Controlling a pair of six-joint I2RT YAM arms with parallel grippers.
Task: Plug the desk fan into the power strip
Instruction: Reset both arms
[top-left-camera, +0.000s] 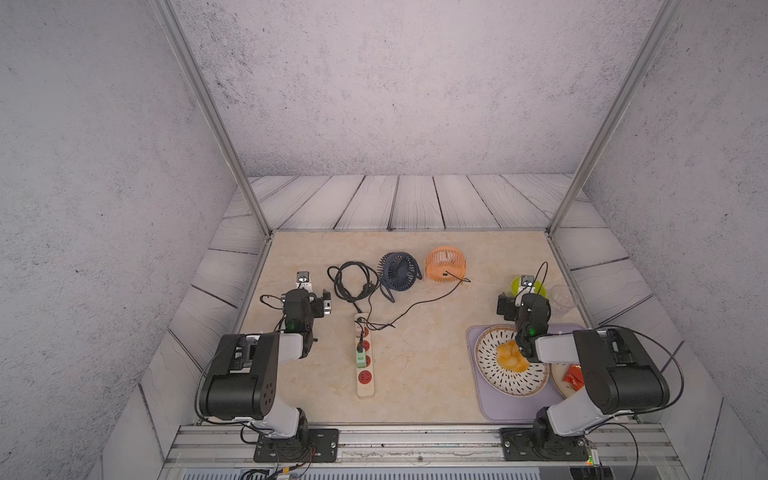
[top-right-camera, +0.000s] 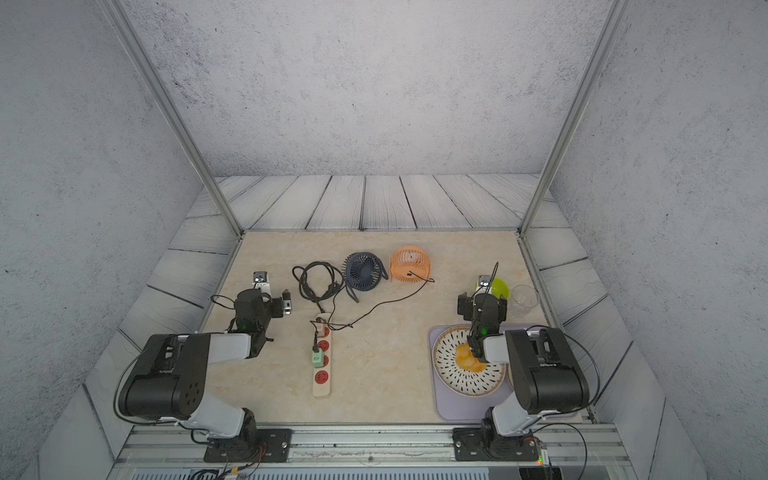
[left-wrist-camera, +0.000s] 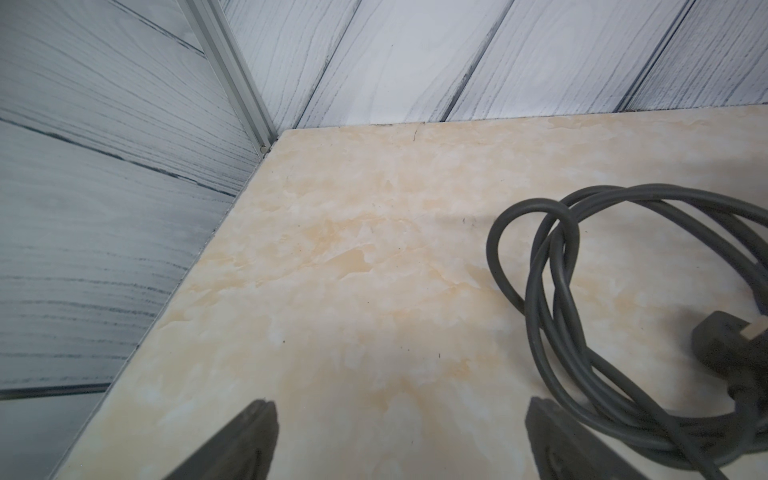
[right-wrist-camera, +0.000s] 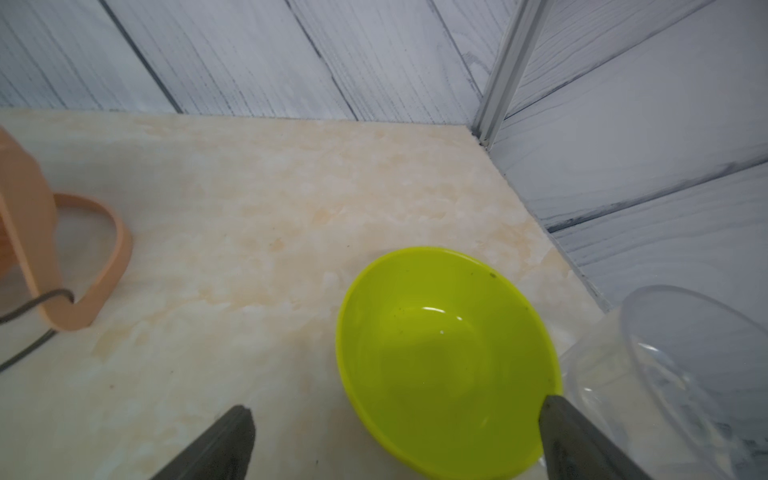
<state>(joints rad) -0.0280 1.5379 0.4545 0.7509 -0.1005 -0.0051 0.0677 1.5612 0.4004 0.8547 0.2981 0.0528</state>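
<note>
left gripper (left-wrist-camera: 399, 403) and right gripper (right-wrist-camera: 395, 404) hang spread wide, holding nothing; the power strip (top-left-camera: 365, 377) lies lower centre of frame, navy fan (top-left-camera: 400, 270) and orange fan (top-left-camera: 444, 265) above it.

A grey, speckled back wall (top-left-camera: 395, 83) is filling the upper middle of both top views, with matching side walls (top-left-camera: 83, 166) closing in at the left and right edges of the frame. Two aluminium posts (top-left-camera: 208, 112) are slanting down from the upper corners towards the centre, meeting the far corners of the tabletop (top-left-camera: 436, 374). That tabletop, cream with a pale orange marble pattern, is lying across the lower middle. Pale wood-plank panels (top-left-camera: 415, 203) are sloping up around it at the back and both sides. A ribbed metal rail (top-left-camera: 415, 444) is running along the bottom edge. Soft, even light is falling over everything, casting only faint shadows.
</note>
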